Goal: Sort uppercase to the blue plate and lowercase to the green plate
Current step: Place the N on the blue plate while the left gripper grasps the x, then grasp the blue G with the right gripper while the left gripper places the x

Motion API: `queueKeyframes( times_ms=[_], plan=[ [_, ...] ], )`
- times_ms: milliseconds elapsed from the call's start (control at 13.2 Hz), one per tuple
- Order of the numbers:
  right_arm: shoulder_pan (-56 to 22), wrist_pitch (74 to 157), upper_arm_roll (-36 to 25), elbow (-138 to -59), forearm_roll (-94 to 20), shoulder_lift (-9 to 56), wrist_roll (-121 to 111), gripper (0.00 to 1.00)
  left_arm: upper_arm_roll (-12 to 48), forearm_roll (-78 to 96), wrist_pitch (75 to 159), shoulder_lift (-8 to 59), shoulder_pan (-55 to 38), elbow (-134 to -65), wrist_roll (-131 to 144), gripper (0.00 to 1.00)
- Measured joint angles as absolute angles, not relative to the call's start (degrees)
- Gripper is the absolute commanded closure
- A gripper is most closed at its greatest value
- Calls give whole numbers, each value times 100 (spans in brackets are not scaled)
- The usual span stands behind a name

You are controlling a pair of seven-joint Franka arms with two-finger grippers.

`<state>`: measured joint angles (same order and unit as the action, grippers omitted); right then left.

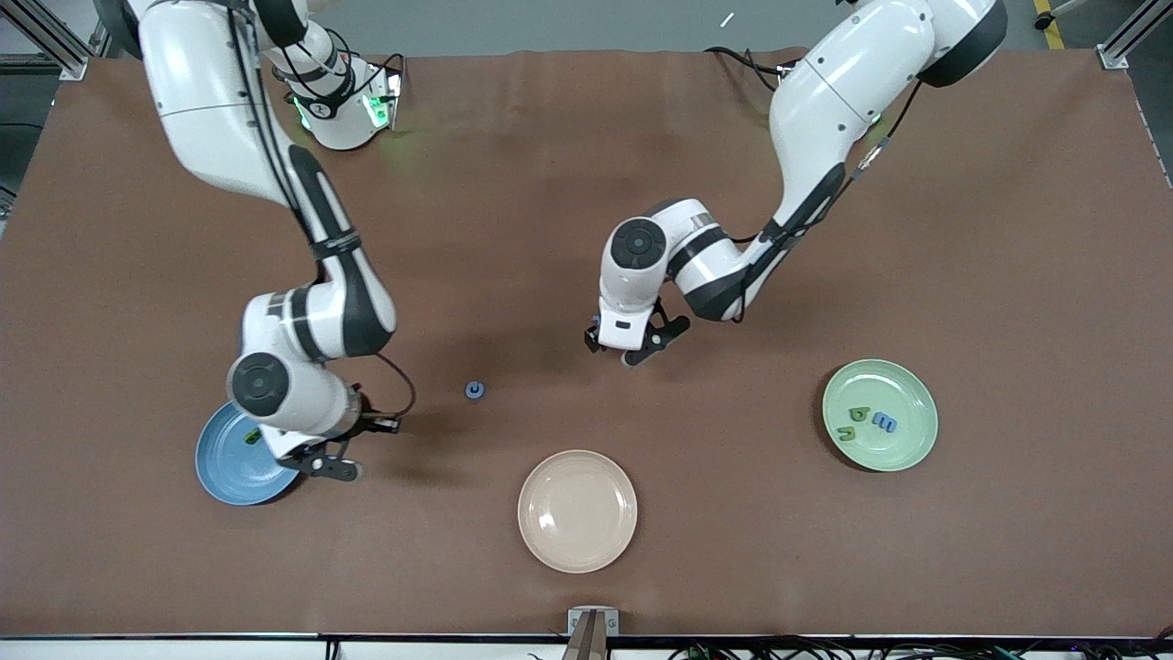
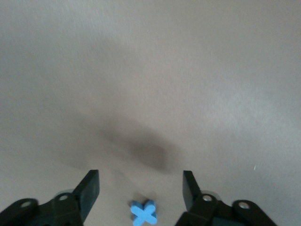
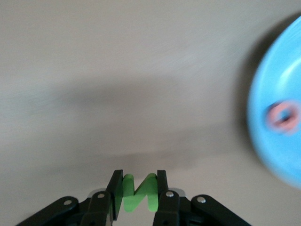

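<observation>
My right gripper [image 1: 323, 464] is shut on a green N [image 3: 139, 193] and holds it over the table just beside the blue plate [image 1: 223, 466]. On that plate lie a small green letter [image 1: 251, 437] and a red ring [image 3: 283, 116]. My left gripper [image 1: 632, 349] is open and low over the middle of the table, its fingers either side of a blue x [image 2: 143, 213] without touching it. A blue G [image 1: 474, 390] lies on the table between the two grippers. The green plate [image 1: 907, 394] holds a green u [image 1: 848, 432], a green p [image 1: 860, 413] and a blue m [image 1: 884, 423].
A cream plate [image 1: 577, 541] stands nearer the front camera than the blue G, at the table's middle. The blue plate shows in the right wrist view [image 3: 265, 146].
</observation>
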<state>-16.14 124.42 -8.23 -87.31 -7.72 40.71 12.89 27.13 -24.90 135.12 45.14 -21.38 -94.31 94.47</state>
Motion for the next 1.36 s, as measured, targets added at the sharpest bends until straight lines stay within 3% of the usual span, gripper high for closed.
queueKeyframes(
  times_ms=[227,379,682,909,1363],
  plan=[
    [-762,12397,-848,-8738,-771,4072,-412,88,2615,-2490,13513,4536,-2319,-9397,9569,30],
    [-372,12398,-846,-8738,-771,4072,-1184,75,2612,-2491,13513,4575,-2336,-9396,9569,34],
    [-251,12473,-816,-8739,-716,4087,-1540,17,2610,-2491,13520,4709,-2433,-9387,9569,36],
    [-306,12543,-759,-8738,-670,4089,-1539,13,2609,-2491,13520,4711,-2455,-9373,9624,44],
    [-1185,12413,-666,-8732,-680,4086,-243,8,2615,-2491,13510,4692,-2484,-9348,9706,98]
  ],
)
